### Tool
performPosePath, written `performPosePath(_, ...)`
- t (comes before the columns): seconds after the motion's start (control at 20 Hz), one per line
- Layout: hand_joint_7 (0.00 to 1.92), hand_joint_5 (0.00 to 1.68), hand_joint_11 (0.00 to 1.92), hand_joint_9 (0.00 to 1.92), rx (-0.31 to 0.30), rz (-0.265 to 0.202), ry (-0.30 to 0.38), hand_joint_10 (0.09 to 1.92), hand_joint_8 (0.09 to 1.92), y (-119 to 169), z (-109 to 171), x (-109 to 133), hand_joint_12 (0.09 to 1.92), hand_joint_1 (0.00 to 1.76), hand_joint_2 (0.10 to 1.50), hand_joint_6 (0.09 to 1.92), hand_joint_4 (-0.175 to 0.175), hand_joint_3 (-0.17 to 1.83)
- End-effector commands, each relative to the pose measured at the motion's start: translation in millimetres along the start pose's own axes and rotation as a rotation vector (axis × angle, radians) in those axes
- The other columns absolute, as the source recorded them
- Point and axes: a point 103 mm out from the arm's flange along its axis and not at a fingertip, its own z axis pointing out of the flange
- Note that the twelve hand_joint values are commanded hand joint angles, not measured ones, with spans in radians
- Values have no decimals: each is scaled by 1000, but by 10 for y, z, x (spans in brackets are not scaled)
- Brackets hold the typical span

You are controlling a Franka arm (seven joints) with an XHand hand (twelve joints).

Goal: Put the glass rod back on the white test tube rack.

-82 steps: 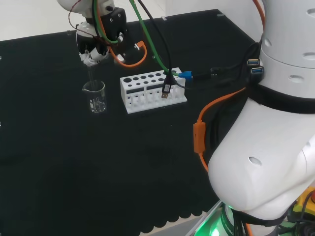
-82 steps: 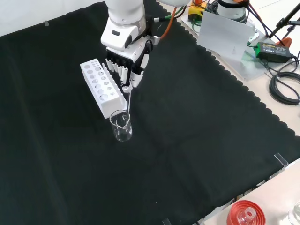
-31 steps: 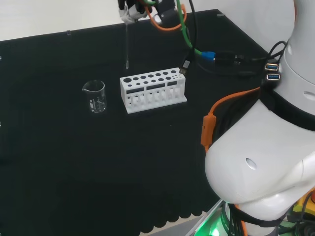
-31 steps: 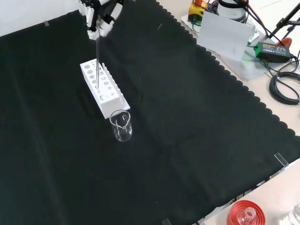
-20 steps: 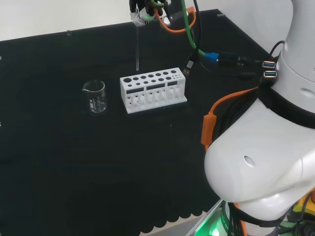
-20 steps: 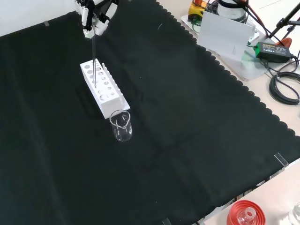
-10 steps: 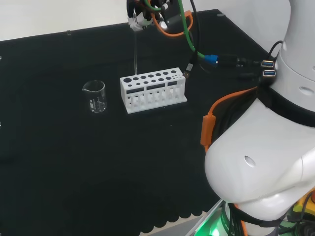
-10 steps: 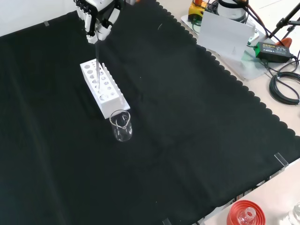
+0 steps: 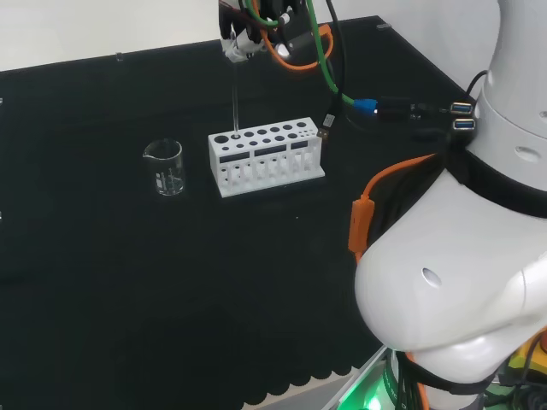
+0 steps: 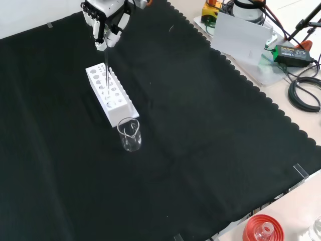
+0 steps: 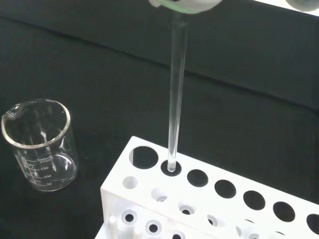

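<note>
Lower than half a second ago, the hand (image 9: pixel 242 38) now sits near the top centre of the head view with its black and white fingers pinched on the top of the glass rod (image 9: pixel 234 96). That rod is a thin, clear, straight stick hanging upright. Its lower tip has come down to the white test tube rack (image 9: pixel 266 159) and, in the wrist view, sits at the mouth of the second hole of the back row, counted from the end nearest the beaker (image 11: pixel 41 145); how deep it reaches I cannot tell.

Seen from the front, the hand (image 10: pixel 104 22) is at the upper left of the frame, the rod (image 10: pixel 107 73) drops from it onto the rack (image 10: pixel 111 93), and the beaker (image 10: pixel 130 134) stands just below the rack's near end.

Smooth, blocky and matte white, the rack has rows of round holes along its top. Round and clear, the beaker has a pouring lip and printed graduation marks and looks empty. Both stand on the black cloth (image 10: pixel 200 130), whose edge is scalloped.
</note>
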Motion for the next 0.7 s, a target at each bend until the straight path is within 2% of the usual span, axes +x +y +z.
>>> performPosePath(0.05,1618,1274,1550,1633,29,-3,20,531,87,32,136,-23,889,1324,1035,424,-174,-175)
performPosePath(0.45,1618,1274,1548,1633,65,-23,12,530,87,140,310,-26,889,1324,1034,424,-174,-175)
performPosePath(0.7,1618,1274,1548,1632,64,-41,22,529,87,214,364,0,889,1324,1034,425,-174,-175)
